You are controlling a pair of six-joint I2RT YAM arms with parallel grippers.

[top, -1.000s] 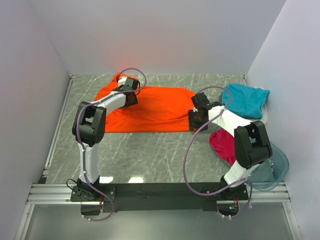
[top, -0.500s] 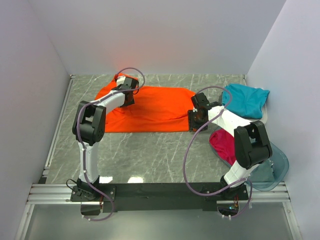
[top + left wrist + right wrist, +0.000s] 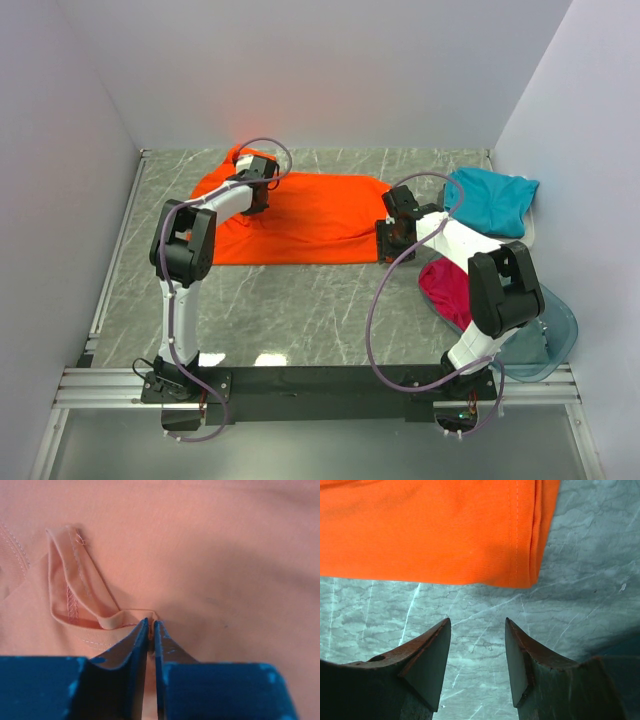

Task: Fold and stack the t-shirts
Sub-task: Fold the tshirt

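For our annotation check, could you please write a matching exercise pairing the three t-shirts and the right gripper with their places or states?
1. bright orange cloth t-shirt
2. teal cloth t-shirt
3. magenta-pink cloth t-shirt
4. right gripper

A. crumpled, far right corner
B. open, over the bare marble tabletop
C. spread flat, centre
D. bunched, near right

Pairs: 1-C, 2-A, 3-D, 4-B

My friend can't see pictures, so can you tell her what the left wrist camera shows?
The left tool pinches a small ridge of the orange t-shirt between its two blue fingers, nearly shut. Orange cloth fills the whole view, with a stitched hem folded over just to the left.
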